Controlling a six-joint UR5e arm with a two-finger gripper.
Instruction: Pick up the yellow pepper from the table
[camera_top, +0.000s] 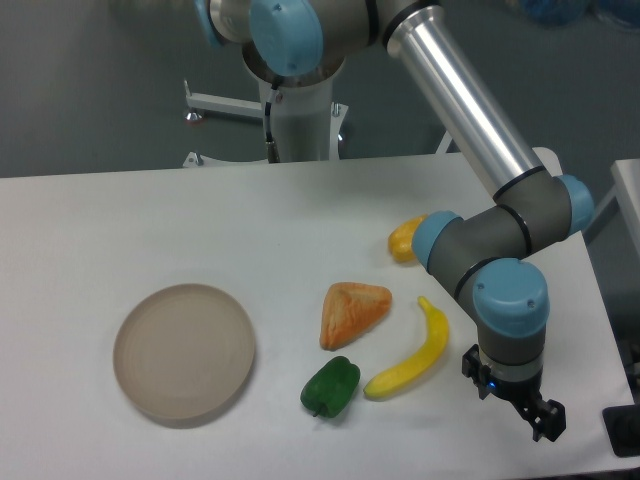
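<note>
Fixed camera: on the smooth white worktop (150, 215), the yellow pepper (404, 240), a small glossy lobed lump, lies toward the far right, half hidden behind the arm's grey-and-blue wrist joint. A curved yellow banana (415, 355), an orange triangular wedge (352, 312), a blocky green pepper (330, 387) and a flat round beige plate (184, 352) lie nearer. The arm's silver tube slants down; its black pincer (535, 417) hangs low near the front right edge, holding nothing, wide open.

Yellow-orange pepper (404, 240); white table (150, 220); green pepper (330, 387); yellow banana (415, 355); orange wedge (352, 311); beige plate (184, 352); black gripper (520, 400); silver arm, blue joint caps (512, 297).
</note>
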